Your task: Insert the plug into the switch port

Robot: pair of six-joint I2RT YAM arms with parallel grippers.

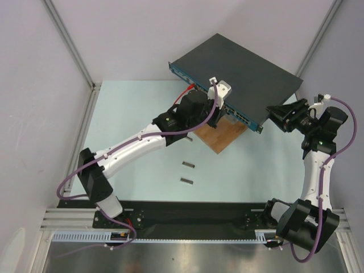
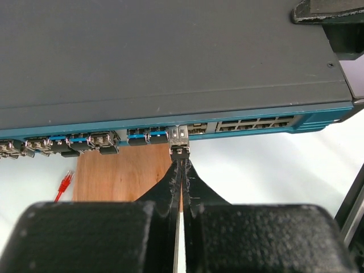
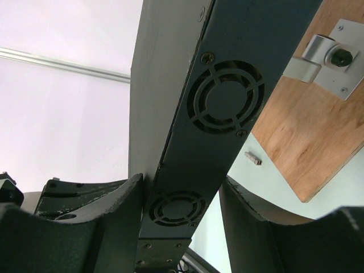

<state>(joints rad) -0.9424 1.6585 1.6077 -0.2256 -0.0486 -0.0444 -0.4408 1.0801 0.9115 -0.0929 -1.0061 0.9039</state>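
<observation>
The switch (image 1: 239,62) is a flat dark-grey box whose blue front face (image 2: 318,120) carries a row of sockets. It is held up well above a wooden board (image 1: 219,136). My left gripper (image 2: 181,162) is shut, its tips against the tail of a small metal plug (image 2: 178,139), whose nose sits in a socket near the middle of the front face. In the top view, the left gripper (image 1: 219,108) is at that face. My right gripper (image 3: 181,187) is closed on the switch's vented side (image 3: 222,102). Its left finger (image 3: 108,210) is against the box and so is its right finger (image 3: 256,222).
Several other plugs (image 2: 91,141) fill sockets to the left. A red cable end (image 2: 64,183) lies on the table beside the board (image 2: 125,176). Two small metal pieces (image 1: 188,165) (image 1: 186,181) lie nearer the arm bases. A metal bracket (image 3: 324,51) is bolted to the board.
</observation>
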